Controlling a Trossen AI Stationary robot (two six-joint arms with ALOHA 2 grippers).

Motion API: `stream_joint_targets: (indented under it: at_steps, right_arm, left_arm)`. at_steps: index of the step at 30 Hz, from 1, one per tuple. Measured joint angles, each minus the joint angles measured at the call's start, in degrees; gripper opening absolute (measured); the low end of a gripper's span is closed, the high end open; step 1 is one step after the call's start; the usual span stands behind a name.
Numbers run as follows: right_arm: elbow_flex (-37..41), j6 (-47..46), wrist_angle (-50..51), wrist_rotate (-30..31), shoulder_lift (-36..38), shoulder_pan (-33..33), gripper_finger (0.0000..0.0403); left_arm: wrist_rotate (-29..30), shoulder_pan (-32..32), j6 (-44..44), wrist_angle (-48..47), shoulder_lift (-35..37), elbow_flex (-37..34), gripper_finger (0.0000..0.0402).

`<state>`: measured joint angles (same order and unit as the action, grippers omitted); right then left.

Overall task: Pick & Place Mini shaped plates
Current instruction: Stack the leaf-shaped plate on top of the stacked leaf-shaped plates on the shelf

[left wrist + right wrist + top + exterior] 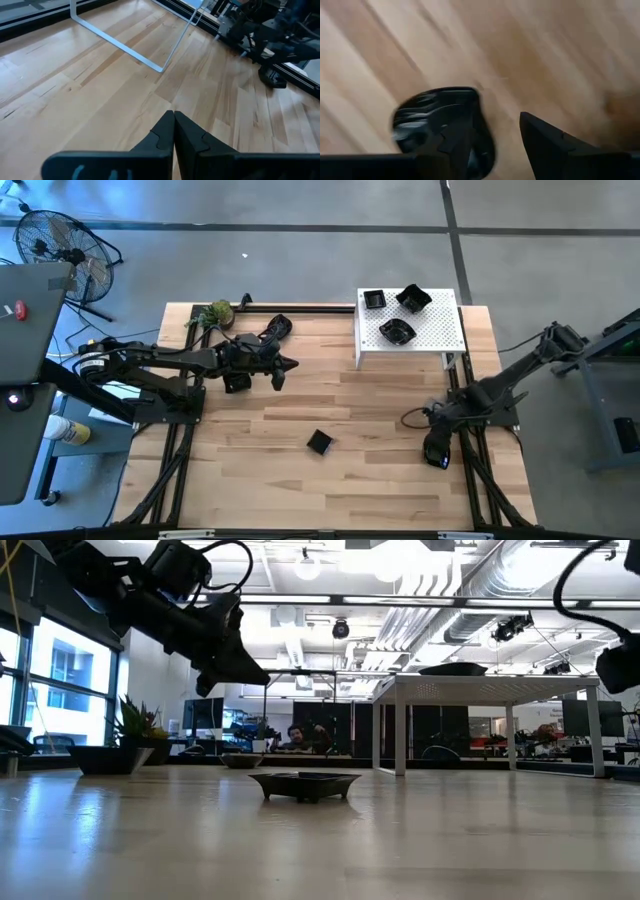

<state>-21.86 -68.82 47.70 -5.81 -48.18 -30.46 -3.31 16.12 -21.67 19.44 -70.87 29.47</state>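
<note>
One small black plate (320, 442) rests flat on its base on the wood at mid-table and shows at the centre of the low view (305, 783). Three more plates (397, 332) sit on the white perforated stand (440, 330). My left gripper (287, 364) hangs shut and empty above the table's far left part (173, 119). My right gripper (437, 452) is low at the table's right side and open (492, 135). A glossy black dish (427, 112) lies on the wood at one of its fingers (455, 145), partly hidden by it. My right gripper stands open over the black dish (420, 117), which lies on the table. One finger covers the dish's near side and the other stands apart over bare wood. The blur keeps me from telling whether the finger touches the dish.
The white stand (490, 685) rises at the far right corner on thin legs. A green leafy ball (217, 312) sits at the far left edge by a black rail (300, 307). Bare wood stretches across the near half of the table (300, 490).
</note>
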Motion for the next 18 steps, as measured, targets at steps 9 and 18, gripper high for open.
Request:
stream_joint_targets:
  at_steps: [9, 18]
  right_arm:
    - [0.44, 6.39, -5.8, -0.8, -4.35, 0.02, 0.016]
    - [1.15, 6.34, -8.57, -2.29, -5.89, 0.02, 0.0106]
  left_arm:
    - [0.0, 0.0, 0.03, -0.07, 0.0, 0.0, 0.0001]
    - [-0.02, 0.0, 0.08, -0.34, 0.0, 0.0, 0.0001]
